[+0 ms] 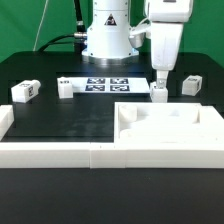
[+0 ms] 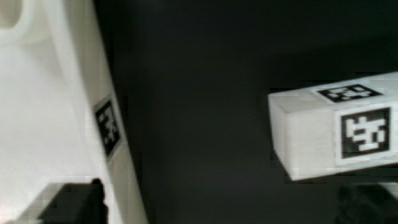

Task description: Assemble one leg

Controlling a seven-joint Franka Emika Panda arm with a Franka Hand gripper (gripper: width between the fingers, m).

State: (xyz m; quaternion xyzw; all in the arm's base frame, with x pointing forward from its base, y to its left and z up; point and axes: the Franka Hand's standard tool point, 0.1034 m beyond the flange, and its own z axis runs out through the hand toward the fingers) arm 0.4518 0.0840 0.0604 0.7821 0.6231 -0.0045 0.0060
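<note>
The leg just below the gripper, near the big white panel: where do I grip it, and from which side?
Likely from straight above, closing the open gripper across the leg's two opposite flat side faces. It is a blocky cuboid lying flat with bare table around it, so those parallel faces should give a square hold.

Wide clear run over flat black table mat (image 1: 60, 120), centre to exterior view's left. Blocked front-right by large white square recessed plastic panel (image 1: 165, 130); low white plastic wall (image 1: 50, 153) along near edge. Small white tagged plastic blocks standing proud: far-left block (image 1: 22, 92), second left block (image 1: 65, 87), right block (image 1: 190, 85). Wrist view: dark open lane between panel's tagged edge (image 2: 45, 100) and small white blocky tagged peg (image 2: 338, 135).
</note>
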